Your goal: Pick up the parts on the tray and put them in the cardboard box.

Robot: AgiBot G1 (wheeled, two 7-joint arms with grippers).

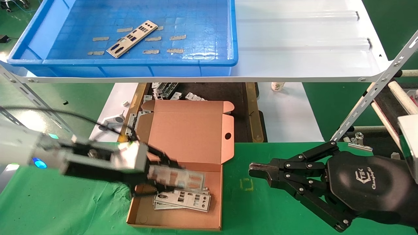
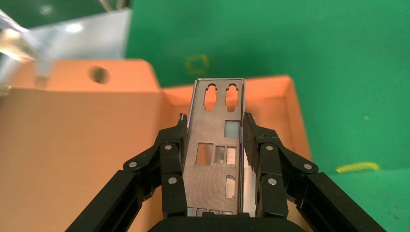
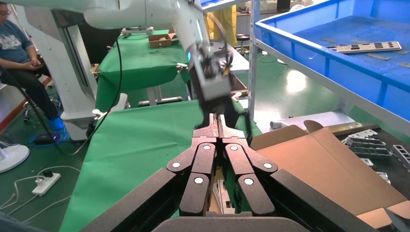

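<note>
- The left pincer (image 1: pixel 165 174) is reaching from the left edge of the desk (image 1: pixel 277 202) and is hanging over the open cardboard box (image 1: pixel 183 140).
- Its two fingers (image 2: pixel 170 159) are closing on the long edges of one metal plate (image 2: pixel 217 145), and the plate is lying flat between them, pointing away from the wrist.
- The held plate is staying above the box floor, near the fold where the lid is joining the tray part of the box.
- Other plates (image 1: pixel 183 199) are lying in a small stack on the box floor, near the right wall of the box.
- One more plate (image 1: pixel 132 38) is lying at an angle on the gridded floor of the blue tray (image 1: pixel 39 36), among grey tape scraps (image 1: pixel 178 37).
- The tray is sitting on the left part of the white shelf (image 1: pixel 310 42), above and behind the box.
- The right pincer (image 1: pixel 258 169) is resting over the green desk, to the right of the box, with its fingers (image 3: pixel 208 133) pressed together and holding nothing.
</note>
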